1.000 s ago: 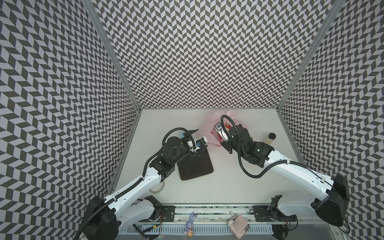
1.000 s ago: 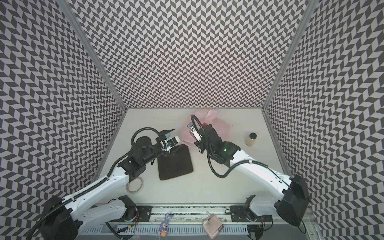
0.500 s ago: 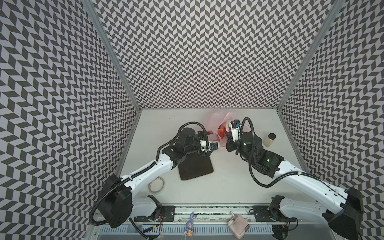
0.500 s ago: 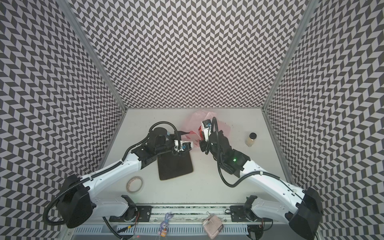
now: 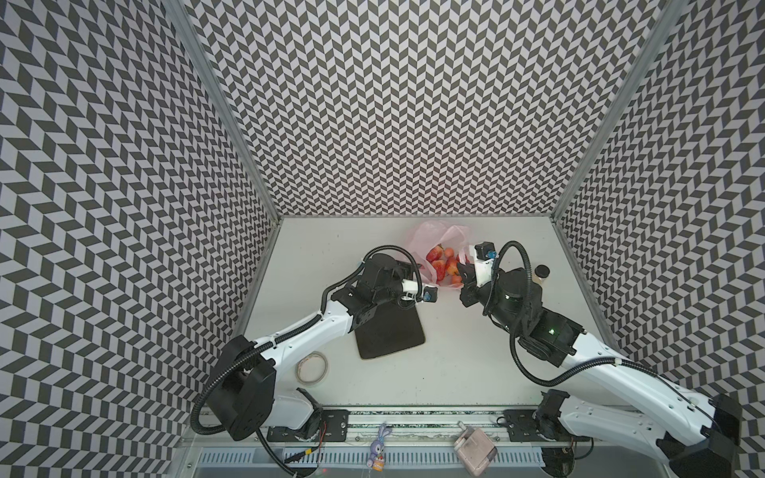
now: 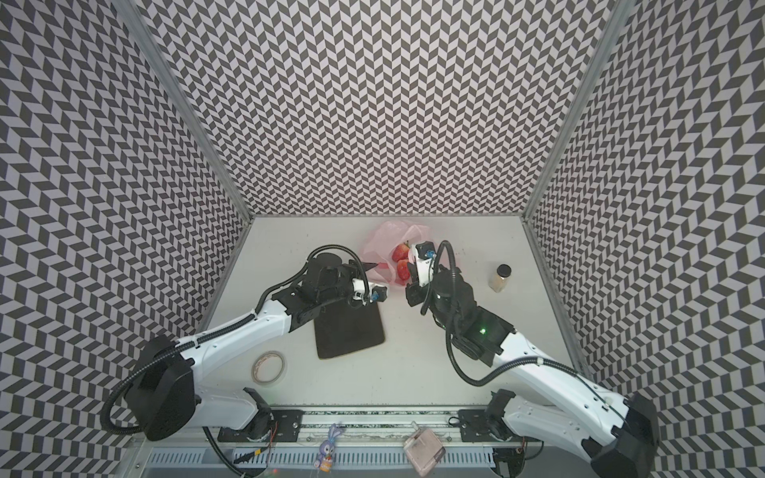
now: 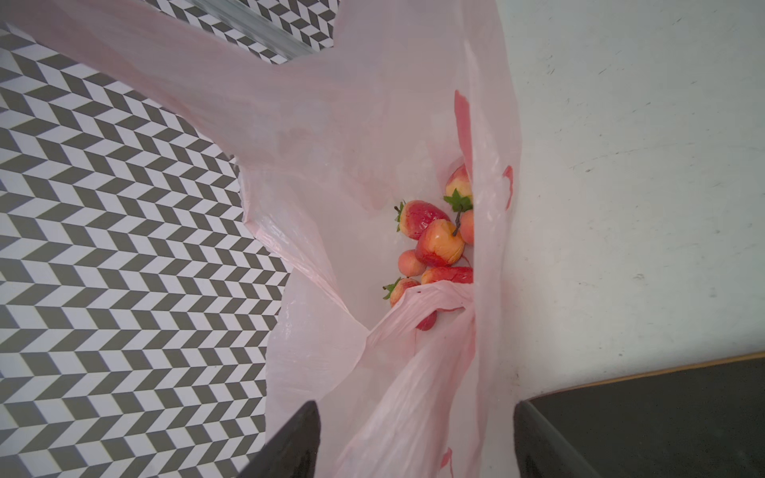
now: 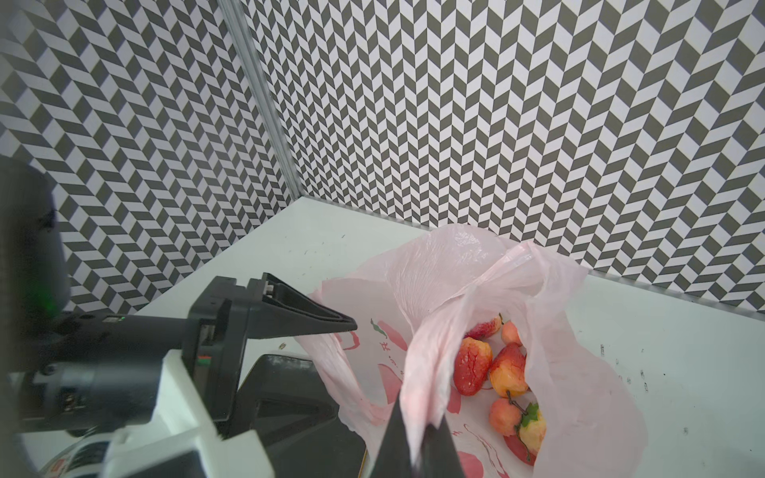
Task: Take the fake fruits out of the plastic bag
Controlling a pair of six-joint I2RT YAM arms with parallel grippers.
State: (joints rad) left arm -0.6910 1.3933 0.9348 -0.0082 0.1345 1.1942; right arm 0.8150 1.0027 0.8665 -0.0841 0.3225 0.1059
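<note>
Pale-pink bag, red, perhaps orange fruits

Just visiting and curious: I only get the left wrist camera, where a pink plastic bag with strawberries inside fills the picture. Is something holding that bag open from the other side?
Observer: Yes, the right gripper is shut on a fold of the plastic bag at its rim, holding it up.
Operator: Is any fruit out yet?
Observer: None that I can see; in both top views the fake fruits all lie inside the bag.
Operator: Anything else around?
Observer: A small dark-capped bottle stands apart, to the right of the bag in a top view.
</note>
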